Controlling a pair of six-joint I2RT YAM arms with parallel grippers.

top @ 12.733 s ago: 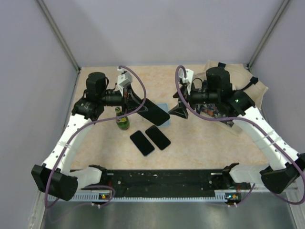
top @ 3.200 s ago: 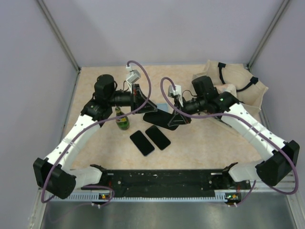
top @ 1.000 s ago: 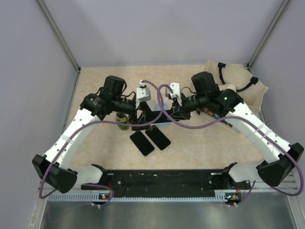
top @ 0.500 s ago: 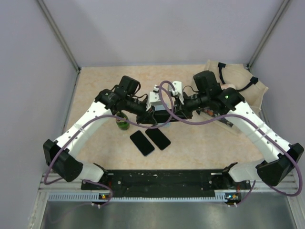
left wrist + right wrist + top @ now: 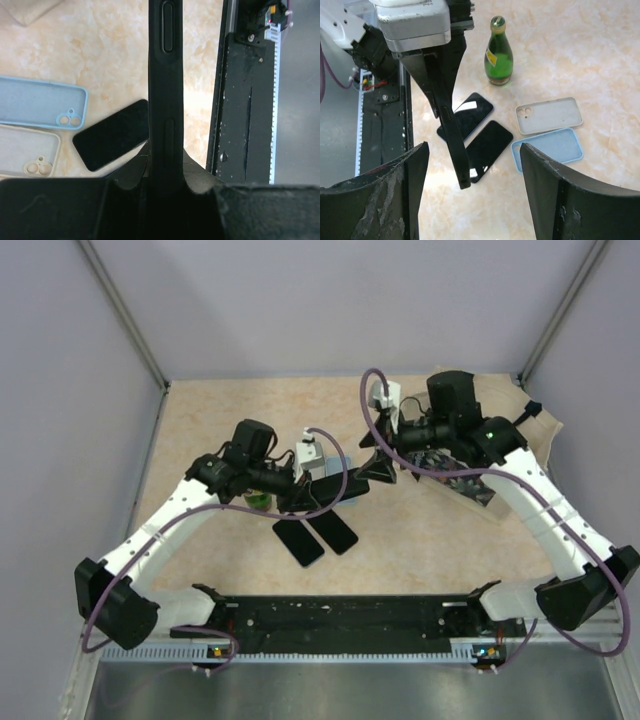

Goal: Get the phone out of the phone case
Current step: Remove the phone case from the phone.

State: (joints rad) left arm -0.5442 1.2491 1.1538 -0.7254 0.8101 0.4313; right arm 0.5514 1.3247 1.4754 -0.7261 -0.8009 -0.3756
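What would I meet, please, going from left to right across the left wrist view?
light blue phone case → bare black phone → black phone case, edge-on → black base rail

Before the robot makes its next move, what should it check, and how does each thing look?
1. Left gripper clamps the black cased phone: ok, held edge-on above the table.
2. Right gripper ready to grasp: ok, open and empty.
3. Right gripper touching the cased phone: not ok, they are apart.
4. Phone freed from its case: cannot tell, only its edge shows.
5. Green bottle safe: ok, upright, apart from both grippers.
6. Loose phones and empty cases: ok, lying flat below.
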